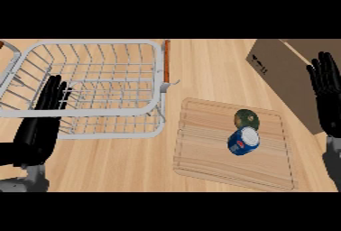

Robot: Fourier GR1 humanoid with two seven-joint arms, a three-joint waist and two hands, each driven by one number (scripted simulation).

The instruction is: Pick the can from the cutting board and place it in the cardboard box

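Nothing of the task can be seen to be done. The blue can (244, 141) stands upright on the cutting board (206, 153), its pale end turned upward, and no hand is touching it. Just beyond it on the board, touching or nearly touching, a second round olive-green object (246, 118) is seen; whether it is another can cannot be told.

The right hand (326, 92) is held at the right edge of the view with its fingers straight and raised, holding nothing. The can lies to the left of this hand and nearer the robot, well apart from it. The cardboard box (279, 63) sits directly under and beyond the same hand, at the far right of the counter (133, 167); only part of it is shown, and its opening cannot be made out.

The left hand (41, 119) is seen at the left edge, fingers straight and raised, reaching under the rim of a white wire basket (93, 81), which plays no part in the task.

What is left, by judgement, is everything: the can must be reached, most readily by the right hand, grasped as it stands upright, lifted off the board, carried rightward and away, and set down in the box.
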